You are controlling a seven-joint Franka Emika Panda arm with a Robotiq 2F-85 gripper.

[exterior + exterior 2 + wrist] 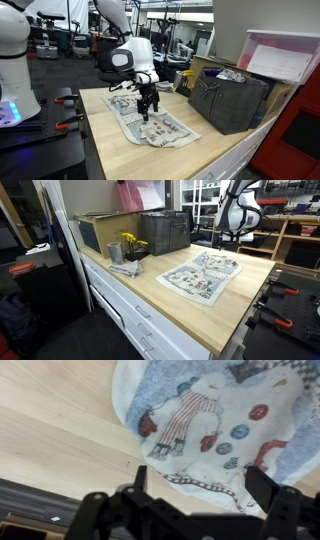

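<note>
Going L to R in an exterior view: bare wood counter (105,150) on the left. Then my gripper (146,112) hangs over the printed cloth (152,127), and the dark crate (228,100) sits on the right w/ a clear bin (285,58) behind it.

Progress, as I judge it: nothing is grasped yet. The cloth lies spread flat on the counter, a bit rumpled at its edges, well apart from the crate. In both exterior views it looks untouched by the tool, w/ a clear gap btwn tips and fabric. So whatever handling the cloth gets is all left to do; only the approach looks done.

Other exterior view, L to R: drawers (130,310) under the counter, a metal cup (114,252), yellow-handled tools (132,244) just beside it, then the cloth (203,277), w/ the gripper (222,244) at its far end.

Arm pose: the arm (130,55) is bent over from the back of the counter, wrist pointing approx straight down, tool over the end of the cloth nearest the arm.

Wrist view: fingers (262,485) are spread wide, released, nothing btwn them. The gripper (200,478) is centred over the cloth's (220,420) rounded edge, w/ bare counter (60,420) to the left.
</note>
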